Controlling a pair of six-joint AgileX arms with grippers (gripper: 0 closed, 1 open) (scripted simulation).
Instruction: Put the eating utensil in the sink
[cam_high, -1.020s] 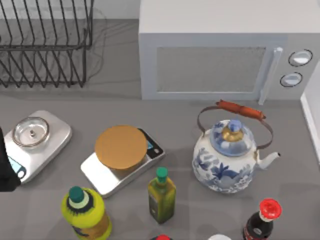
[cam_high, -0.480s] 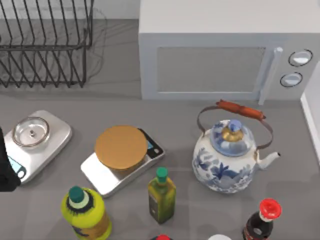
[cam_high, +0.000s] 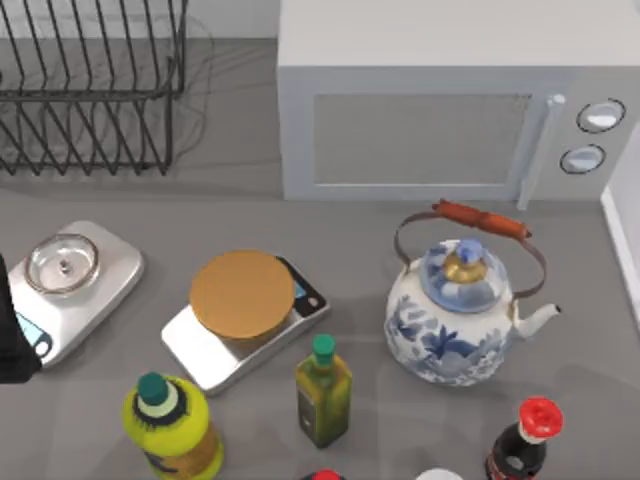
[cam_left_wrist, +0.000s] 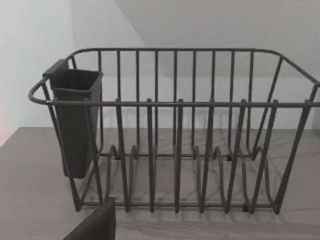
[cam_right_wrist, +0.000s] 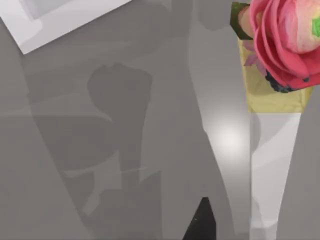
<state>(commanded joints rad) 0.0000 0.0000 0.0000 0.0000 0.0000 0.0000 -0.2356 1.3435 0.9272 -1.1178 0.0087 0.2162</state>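
The eating utensil and the sink are out of view. My left arm is a dark shape at the table's left edge, beside a silver scale. In the left wrist view a dark part of my left gripper sits low in front of a wire dish rack with a black cutlery cup. A dark tip of my right gripper hangs over bare grey tabletop, close to a pink flower in a yellow vase.
A microwave stands at the back, the dish rack at the back left. A blue-and-white kettle, a second scale with a brown disc and several bottles crowd the front.
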